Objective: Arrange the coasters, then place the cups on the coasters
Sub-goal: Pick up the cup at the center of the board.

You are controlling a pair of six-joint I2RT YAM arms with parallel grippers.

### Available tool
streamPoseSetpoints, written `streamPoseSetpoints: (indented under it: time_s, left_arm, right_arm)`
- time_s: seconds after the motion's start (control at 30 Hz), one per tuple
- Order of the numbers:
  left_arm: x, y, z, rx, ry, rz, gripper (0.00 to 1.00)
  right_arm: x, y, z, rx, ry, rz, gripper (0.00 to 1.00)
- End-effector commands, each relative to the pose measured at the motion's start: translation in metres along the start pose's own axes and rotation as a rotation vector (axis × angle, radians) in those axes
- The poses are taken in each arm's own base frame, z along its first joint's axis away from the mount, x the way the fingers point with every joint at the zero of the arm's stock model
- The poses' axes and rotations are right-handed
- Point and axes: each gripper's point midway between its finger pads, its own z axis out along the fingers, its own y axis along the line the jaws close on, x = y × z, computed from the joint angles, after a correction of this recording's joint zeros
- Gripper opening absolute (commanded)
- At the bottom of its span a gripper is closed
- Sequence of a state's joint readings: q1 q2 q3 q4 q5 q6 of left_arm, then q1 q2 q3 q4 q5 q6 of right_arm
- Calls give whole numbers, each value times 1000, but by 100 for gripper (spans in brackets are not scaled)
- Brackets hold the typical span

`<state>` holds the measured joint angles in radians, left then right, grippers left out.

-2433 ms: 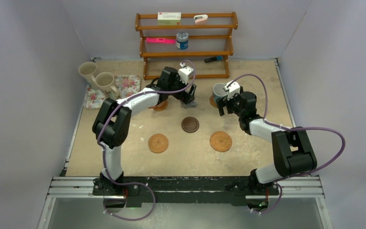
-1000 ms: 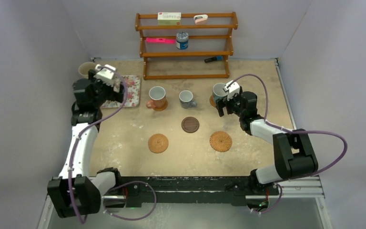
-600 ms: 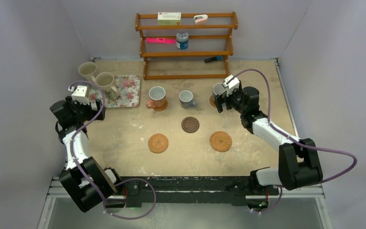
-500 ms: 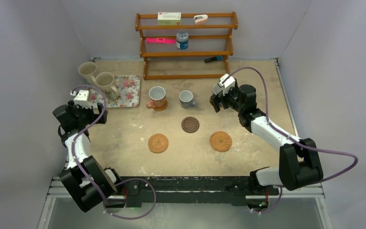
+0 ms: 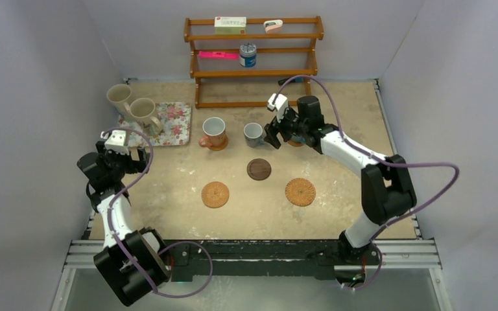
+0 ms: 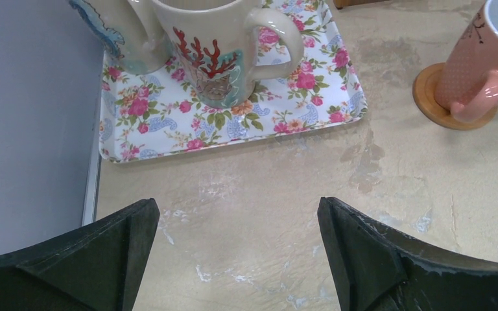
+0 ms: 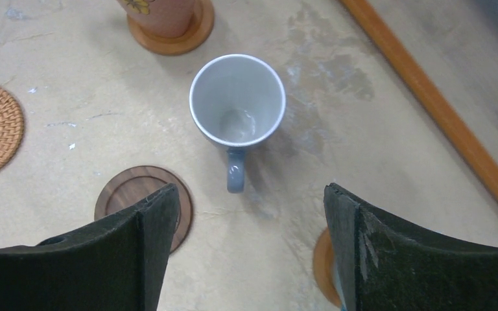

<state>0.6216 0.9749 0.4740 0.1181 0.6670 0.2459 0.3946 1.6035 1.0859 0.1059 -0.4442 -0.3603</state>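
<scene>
My right gripper hangs open over the small grey-white cup, which stands on bare table. In the right wrist view that cup lies ahead of the spread gripper, its handle pointing back between the fingers. The dark brown coaster shows beside the left finger. The orange-brown cup stands on a tan coaster. Two woven coasters lie bare. Two cream cups stand on the floral tray. My left gripper is open and empty. My right arm hides the light blue cup.
A wooden shelf rack stands at the back with a tin can, a box and small items. Its bottom rail runs just beyond the grey-white cup. Grey walls close in the left, right and back sides.
My right gripper moved left from the light blue cup to above the small grey-white cup. My left arm swung back from the middle to the left side of the table.
</scene>
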Motion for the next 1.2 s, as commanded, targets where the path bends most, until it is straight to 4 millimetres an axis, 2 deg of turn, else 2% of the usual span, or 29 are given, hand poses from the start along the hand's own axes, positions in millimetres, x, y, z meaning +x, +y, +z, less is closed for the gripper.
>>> streamPoseSetpoints:
  time_s: [0.0, 0.23, 0.53, 1.17]
  left_arm:
    - [-17, -9, -5, 35, -86, 55, 100]
    - [-20, -15, -10, 40, -118, 82, 100]
    - [-16, -15, -7, 48, -112, 78, 100]
    - [-11, -15, -5, 57, -101, 70, 100]
  right_arm:
    - [7, 15, 22, -127, 49, 45, 81]
    - [13, 11, 48, -146, 76, 61, 74]
    - [29, 12, 62, -138, 79, 79, 62]
    - [45, 15, 72, -126, 93, 103, 52]
